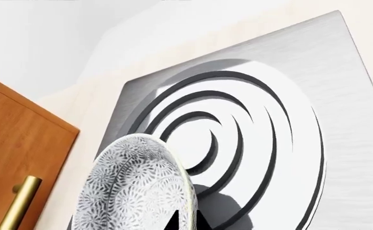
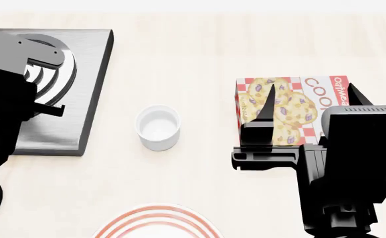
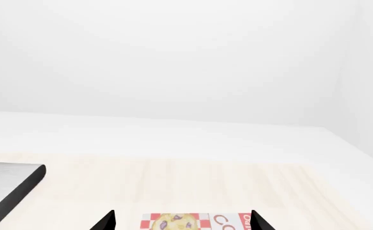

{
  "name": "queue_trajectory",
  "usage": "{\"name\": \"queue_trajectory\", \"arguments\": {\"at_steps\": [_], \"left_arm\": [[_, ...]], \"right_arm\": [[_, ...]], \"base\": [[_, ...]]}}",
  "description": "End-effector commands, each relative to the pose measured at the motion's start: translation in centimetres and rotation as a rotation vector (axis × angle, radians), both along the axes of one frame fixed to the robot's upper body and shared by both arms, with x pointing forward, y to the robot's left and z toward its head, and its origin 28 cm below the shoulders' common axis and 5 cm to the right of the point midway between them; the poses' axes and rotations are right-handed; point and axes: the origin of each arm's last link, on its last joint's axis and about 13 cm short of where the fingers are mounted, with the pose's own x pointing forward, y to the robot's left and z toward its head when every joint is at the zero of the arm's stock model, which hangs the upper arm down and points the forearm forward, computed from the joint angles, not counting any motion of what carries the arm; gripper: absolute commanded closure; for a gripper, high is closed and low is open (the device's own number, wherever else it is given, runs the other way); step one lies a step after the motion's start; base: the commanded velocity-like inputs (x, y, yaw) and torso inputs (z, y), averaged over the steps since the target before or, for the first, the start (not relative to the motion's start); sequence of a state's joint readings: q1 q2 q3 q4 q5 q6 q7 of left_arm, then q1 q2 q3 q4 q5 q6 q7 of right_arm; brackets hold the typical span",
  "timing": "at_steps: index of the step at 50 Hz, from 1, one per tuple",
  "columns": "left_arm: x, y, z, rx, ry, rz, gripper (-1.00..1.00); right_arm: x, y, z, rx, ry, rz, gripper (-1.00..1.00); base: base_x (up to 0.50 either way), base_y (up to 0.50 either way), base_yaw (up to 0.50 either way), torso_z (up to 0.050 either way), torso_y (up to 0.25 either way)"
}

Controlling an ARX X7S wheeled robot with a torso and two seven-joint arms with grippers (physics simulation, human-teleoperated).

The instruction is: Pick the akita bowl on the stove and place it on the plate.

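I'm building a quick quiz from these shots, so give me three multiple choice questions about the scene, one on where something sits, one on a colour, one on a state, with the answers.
1. Where does the white cup stand on the counter?
A. on the stove
B. between the stove and the cookie box
C. on the plate

2. What colour are the rings on the plate?
A. red
B. blue
C. green

3. How are the right gripper's fingers set?
A. closed on the cookie box
B. closed on the cup
C. apart, holding nothing

Answers:
1 B: in the head view the cup stands on bare counter, with the stove on one side and the cookie box on the other.
2 A: thin red rings show around the plate's rim at the near edge.
3 C: the right gripper shows two spread finger tips with only counter and box beyond.
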State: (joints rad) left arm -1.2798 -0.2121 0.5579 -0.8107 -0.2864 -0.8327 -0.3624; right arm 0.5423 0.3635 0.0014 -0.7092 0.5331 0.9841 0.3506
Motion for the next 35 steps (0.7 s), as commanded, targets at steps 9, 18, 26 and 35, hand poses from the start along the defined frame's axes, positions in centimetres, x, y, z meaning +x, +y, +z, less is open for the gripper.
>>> {"name": "queue_trajectory", "arguments": {"at_steps": [9,18,26,35], "left_arm": [[0.1,0.3,0.5,0.010,-0.010,0.004,1.00],[0.4,0.4,1.6,-0.033,-0.073,0.033,1.00],[0.7,0.7,5.9,-0.070,-0.244,0.002,1.00],[-0.3,-0.1,11.5,-0.053,-0.454,-0.145,1.00]], "right_arm": [[0.0,0.0,0.1,-0.001,0.000,-0.001,-1.00],[-0.1,0.0,0.1,-0.001,0.000,-0.002,-1.00],[0.0,0.0,0.1,-0.002,0.000,-0.002,-1.00],[0.0,0.0,0.1,-0.002,0.000,-0.003,-1.00]], "base": [[0.00,0.00,0.00,0.000,0.000],[0.00,0.00,0.00,0.000,0.000],[0.00,0.00,0.00,0.000,0.000],[0.00,0.00,0.00,0.000,0.000]]}}
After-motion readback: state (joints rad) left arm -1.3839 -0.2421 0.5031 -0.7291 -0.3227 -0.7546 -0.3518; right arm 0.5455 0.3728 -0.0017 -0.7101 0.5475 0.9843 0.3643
